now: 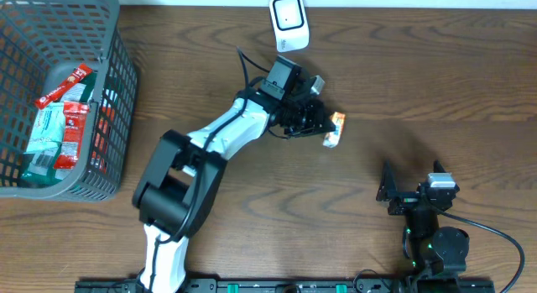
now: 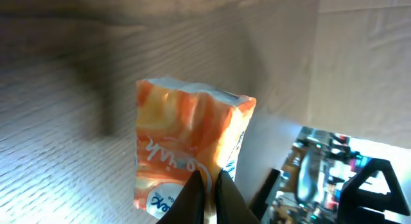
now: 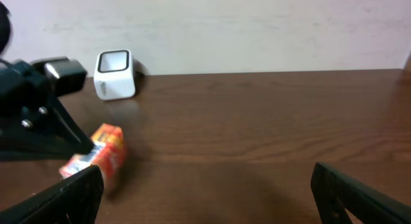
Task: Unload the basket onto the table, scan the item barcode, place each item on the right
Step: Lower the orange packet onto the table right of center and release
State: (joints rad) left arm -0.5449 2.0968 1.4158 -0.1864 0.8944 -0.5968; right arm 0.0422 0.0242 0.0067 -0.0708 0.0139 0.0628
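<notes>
The item is a small orange and white snack packet, held low over the wooden table just right of centre. My left gripper is shut on it, its dark fingertips pinching the packet's lower edge. No barcode shows in any view. The white scanner stands at the table's far edge, a short way beyond the packet. The right wrist view has the packet at left, in front of the scanner. My right gripper rests near the front right, open, nothing between its fingers.
A grey mesh basket at the far left holds several red and green packets. The left arm stretches diagonally across the middle of the table. A cable runs from the right arm's base.
</notes>
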